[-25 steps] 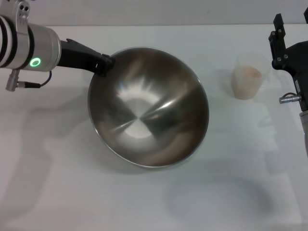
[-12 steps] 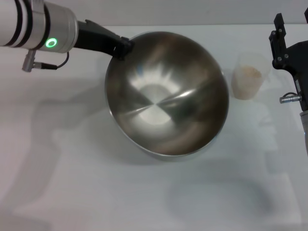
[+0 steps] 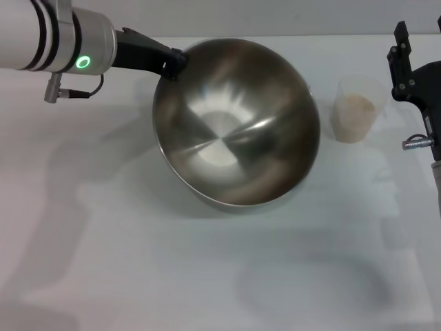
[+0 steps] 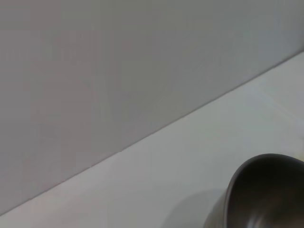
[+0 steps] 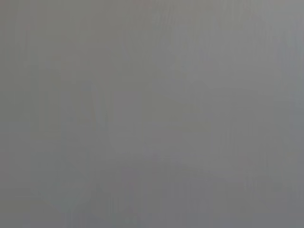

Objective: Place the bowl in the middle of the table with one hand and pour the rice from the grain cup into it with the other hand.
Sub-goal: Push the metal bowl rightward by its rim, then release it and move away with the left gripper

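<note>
Head view shows you the large, shiny stainless-steel mixing bowl (image 3: 236,123) tilted, its open mouth turned toward the robot, pinched at its far-left rim by the black two-fingered left pincer (image 3: 172,63), which is clamped on that rim. The bowl looks raised on one side, not yet sitting flat on the plain white matte tabletop (image 3: 138,276).

Just to the right of the bowl stands the small clear frosted plastic grain cup (image 3: 355,110), upright, with a heap of pale beige rice (image 3: 357,105) inside. Right of the cup, the black right pincer (image 3: 406,58) hangs near it, apart from it; you cannot tell how wide its fingers stand.

To finish this step well, level the bowl before you let go: lower the rim until the base rests flat, and leave a clear gap between bowl and cup so the wide wall does not knock the cup over. Release only when the bowl sits steady.
</note>
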`<control>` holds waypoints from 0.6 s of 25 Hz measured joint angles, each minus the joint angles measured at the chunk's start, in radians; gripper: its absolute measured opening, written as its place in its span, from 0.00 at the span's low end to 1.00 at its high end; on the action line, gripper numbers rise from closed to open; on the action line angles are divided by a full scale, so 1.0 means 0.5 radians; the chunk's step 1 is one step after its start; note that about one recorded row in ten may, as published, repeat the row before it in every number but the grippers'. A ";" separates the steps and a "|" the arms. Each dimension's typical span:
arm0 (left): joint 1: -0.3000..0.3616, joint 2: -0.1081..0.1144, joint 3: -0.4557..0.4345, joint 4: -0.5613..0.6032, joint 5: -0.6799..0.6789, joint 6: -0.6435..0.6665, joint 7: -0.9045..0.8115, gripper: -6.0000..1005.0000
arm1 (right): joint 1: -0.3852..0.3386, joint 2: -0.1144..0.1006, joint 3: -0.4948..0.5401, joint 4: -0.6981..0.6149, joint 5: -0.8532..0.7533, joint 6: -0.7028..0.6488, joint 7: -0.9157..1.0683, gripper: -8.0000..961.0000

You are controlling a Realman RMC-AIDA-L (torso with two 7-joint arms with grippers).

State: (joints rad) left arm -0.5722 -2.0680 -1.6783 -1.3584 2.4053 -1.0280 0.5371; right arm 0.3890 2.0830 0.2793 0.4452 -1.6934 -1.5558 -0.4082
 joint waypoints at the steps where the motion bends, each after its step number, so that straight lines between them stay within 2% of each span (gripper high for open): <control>1: 0.001 0.000 0.000 0.029 0.000 0.027 0.007 0.05 | 0.000 -0.001 -0.001 0.000 0.000 0.000 0.000 0.56; 5: -0.008 0.001 0.001 0.139 0.000 0.070 0.034 0.05 | 0.006 -0.003 -0.004 -0.002 0.000 -0.001 -0.007 0.56; 15: -0.008 -0.003 0.012 0.169 -0.028 0.091 0.049 0.04 | 0.013 -0.003 -0.006 -0.030 0.000 -0.002 -0.005 0.56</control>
State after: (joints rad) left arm -0.5760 -2.0693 -1.6724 -1.2738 2.3912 -0.9827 0.5615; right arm 0.3956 2.0816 0.2761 0.4300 -1.6934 -1.5570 -0.4105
